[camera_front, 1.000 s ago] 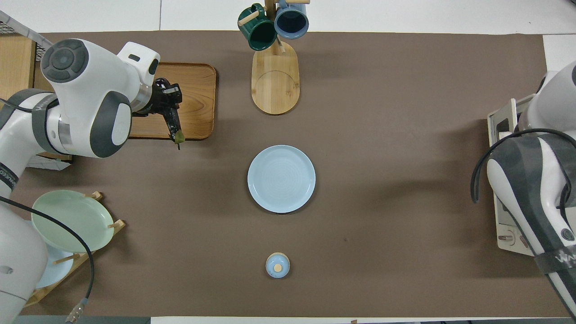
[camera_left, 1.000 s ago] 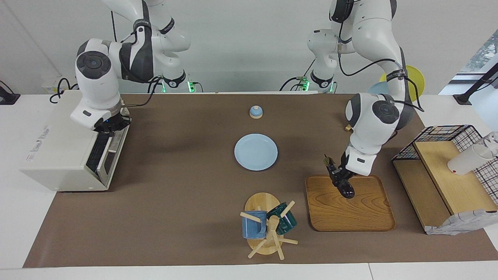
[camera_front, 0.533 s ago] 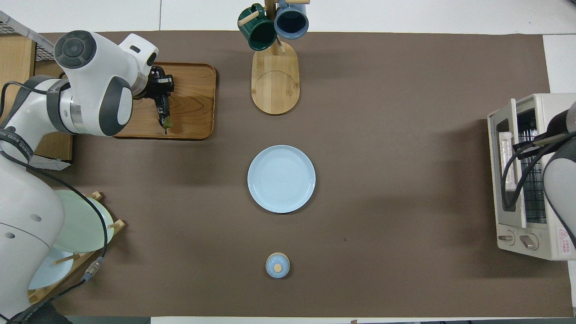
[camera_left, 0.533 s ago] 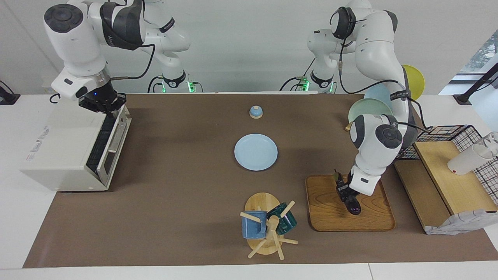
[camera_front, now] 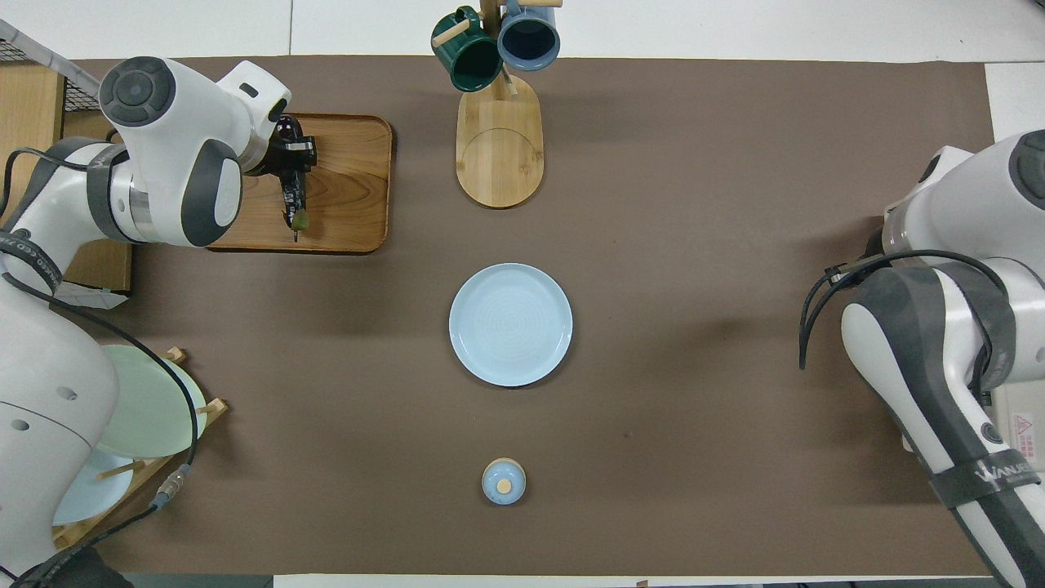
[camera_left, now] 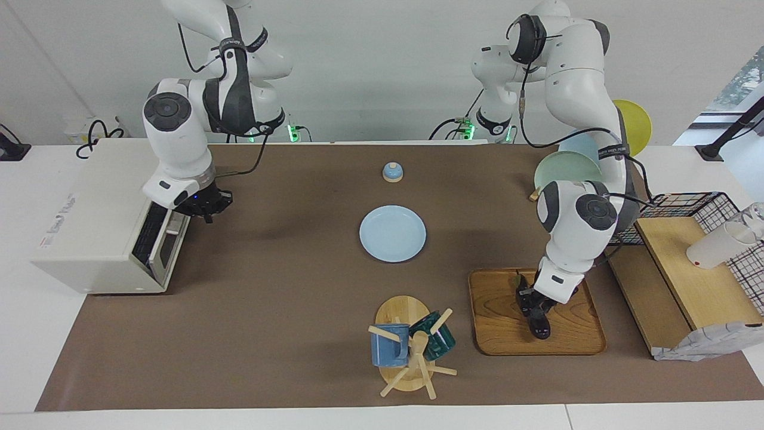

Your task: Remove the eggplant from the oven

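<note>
The dark purple eggplant [camera_left: 540, 325] [camera_front: 291, 196] hangs tilted in my left gripper [camera_left: 530, 301] [camera_front: 292, 159], which is opening around it low over the wooden tray [camera_left: 501, 322] [camera_front: 351, 188]. Its lower end is at or just above the tray surface; its stem points toward the robots. The off-white oven [camera_left: 95, 227] [camera_front: 1020, 420] stands at the right arm's end of the table, its dark glass door tilted ajar. My right gripper [camera_left: 205, 210] hangs just in front of the door's top edge. In the overhead view the right arm hides it and most of the oven.
A light blue plate [camera_left: 393, 233] lies mid-table, a small blue lid [camera_left: 392, 172] nearer to the robots. A mug tree [camera_left: 409, 346] with two mugs stands beside the tray. A black wire basket rack [camera_left: 686, 206] and a plate stand [camera_left: 567, 167] are at the left arm's end.
My left gripper has lowered the eggplant down over the tray. My right gripper rose from the oven door's top, then came down in front of the door toward the table's middle.
</note>
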